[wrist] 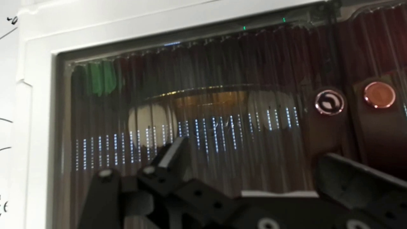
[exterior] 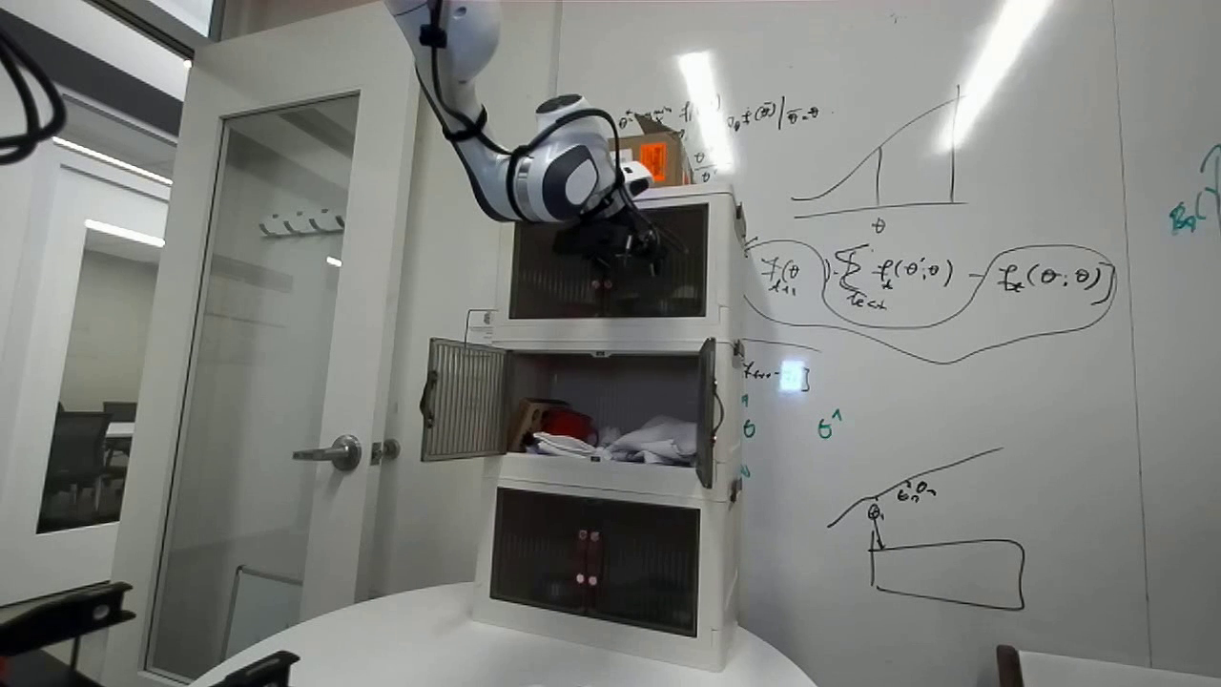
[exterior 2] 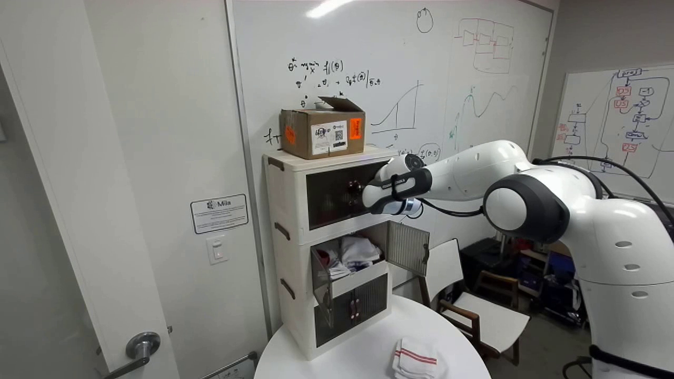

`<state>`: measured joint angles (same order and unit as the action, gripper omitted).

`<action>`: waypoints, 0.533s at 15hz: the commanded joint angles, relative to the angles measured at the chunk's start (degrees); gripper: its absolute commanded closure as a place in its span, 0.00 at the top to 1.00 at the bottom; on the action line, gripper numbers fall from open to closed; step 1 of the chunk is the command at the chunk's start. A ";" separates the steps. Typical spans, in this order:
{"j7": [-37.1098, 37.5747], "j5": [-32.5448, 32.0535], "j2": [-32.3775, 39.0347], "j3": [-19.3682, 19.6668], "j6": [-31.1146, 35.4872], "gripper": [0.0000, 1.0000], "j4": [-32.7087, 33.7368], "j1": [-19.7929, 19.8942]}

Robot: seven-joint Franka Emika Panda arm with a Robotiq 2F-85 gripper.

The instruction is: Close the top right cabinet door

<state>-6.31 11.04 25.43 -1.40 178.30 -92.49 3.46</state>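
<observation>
Gripper (wrist: 254, 147) spread wide, top right door (exterior: 675, 286) just ahead of it, closed; touching or not, can't tell from here. Below it, middle doors (exterior: 467, 401) standing open; above, carton (exterior 2: 322, 141) on cabinet (exterior: 610, 331) top.

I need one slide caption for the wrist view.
Open fingers before the top right cabinet door, seemingly closed, its pane streaked with light.
</observation>
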 commanded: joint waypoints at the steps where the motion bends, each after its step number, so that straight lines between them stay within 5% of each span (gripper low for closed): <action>1: -0.03 0.02 -0.07 -0.05 -0.14 1.00 -0.04 0.06; 8: -1.63 -0.43 -4.42 -0.11 -4.38 1.00 -4.30 1.24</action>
<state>-6.69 11.06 24.10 -1.56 176.96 -93.88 3.74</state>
